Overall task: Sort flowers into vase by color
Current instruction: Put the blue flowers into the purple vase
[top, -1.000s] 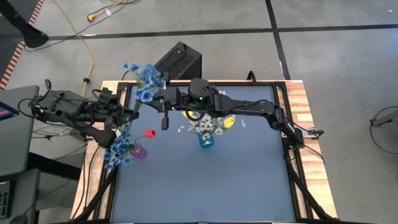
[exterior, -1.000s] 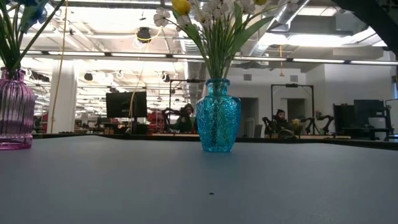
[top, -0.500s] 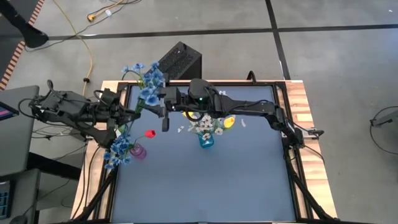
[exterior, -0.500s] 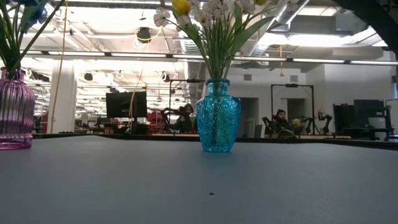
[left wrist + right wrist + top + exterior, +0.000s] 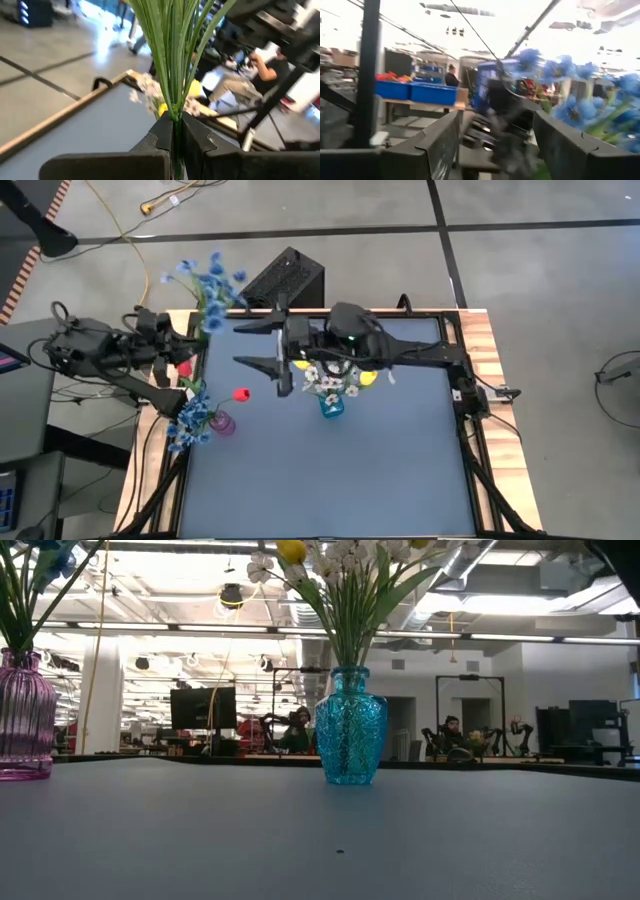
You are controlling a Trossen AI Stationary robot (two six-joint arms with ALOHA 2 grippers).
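Note:
My left gripper (image 5: 193, 338) is over the table's far left corner, shut on a blue blossom spray (image 5: 207, 278). My right gripper (image 5: 257, 345) stands open just to the right of it, holding nothing. The blue blossoms (image 5: 580, 70) show beyond its fingers. A turquoise vase (image 5: 332, 406) at mid-table holds white and yellow flowers (image 5: 340, 565). At the left edge, a pink vase (image 5: 222, 423) holds blue flowers (image 5: 190, 416). A red tulip head (image 5: 241, 394) shows next to the pink vase. My left gripper pinches the spray's bundle of thin green stems (image 5: 175, 112) between its two fingers, below the leaves. The stems rise out of the shut fingers (image 5: 197, 135) and fan outward. The spray is lifted clear of the table, its blossoms past the far left corner.
A black box (image 5: 287, 277) sits on the floor just past the table's far edge. The wooden table rim (image 5: 480, 340) runs along the right side. The blue mat (image 5: 340, 480) is bare toward the near edge.
My right gripper has opened, let go of the blue spray and drawn back toward the table's right. My left gripper has shut on the stems and carried the spray toward the far left corner. The blossoms now stand past the table's edge.

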